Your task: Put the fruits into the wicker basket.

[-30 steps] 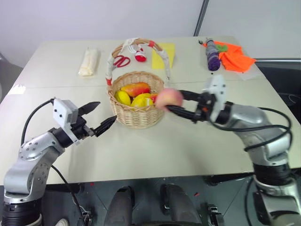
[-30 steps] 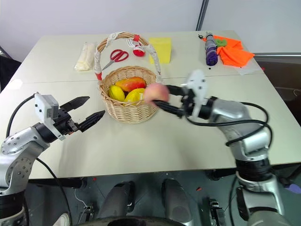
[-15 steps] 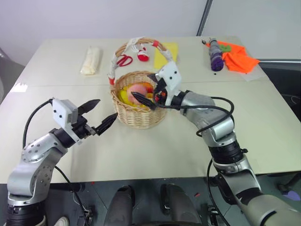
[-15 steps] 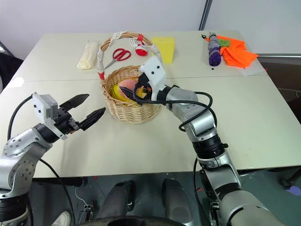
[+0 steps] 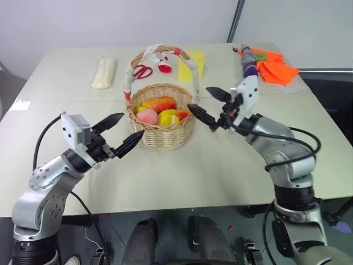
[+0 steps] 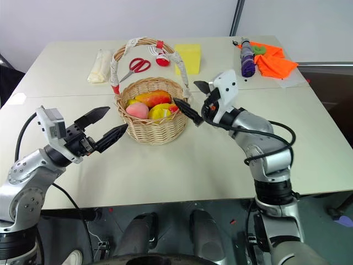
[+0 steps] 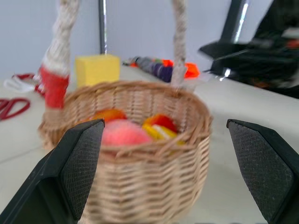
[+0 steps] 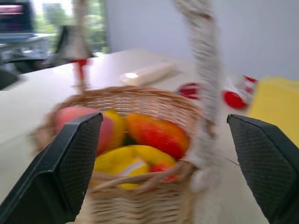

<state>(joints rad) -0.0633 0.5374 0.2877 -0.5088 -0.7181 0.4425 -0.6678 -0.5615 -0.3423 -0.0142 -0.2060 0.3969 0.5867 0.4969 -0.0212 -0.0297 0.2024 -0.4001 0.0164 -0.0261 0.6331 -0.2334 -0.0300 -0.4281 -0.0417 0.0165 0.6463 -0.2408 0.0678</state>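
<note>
1. Here, the wicker basket [image 6: 150,116] stands near the middle of the counter [image 6: 182,165], its tall wrapped handle arching above.
2. The fruits [image 6: 149,106] lie inside it: a pink peach [image 6: 137,110], an orange-red one [image 6: 152,98] and yellow ones [image 6: 160,112].
3. My left fingers [image 6: 103,126] hover just left of the basket, spread apart, holding nothing.
4. My right fingers [image 6: 194,102] hang just right of the rim, spread wide and empty.
5. Red-handled scissors [image 6: 138,65] and a yellow sponge [image 6: 188,57] lie behind the basket.

Pink peach [image 6: 137,110], tan wicker basket [image 6: 151,130]
</note>
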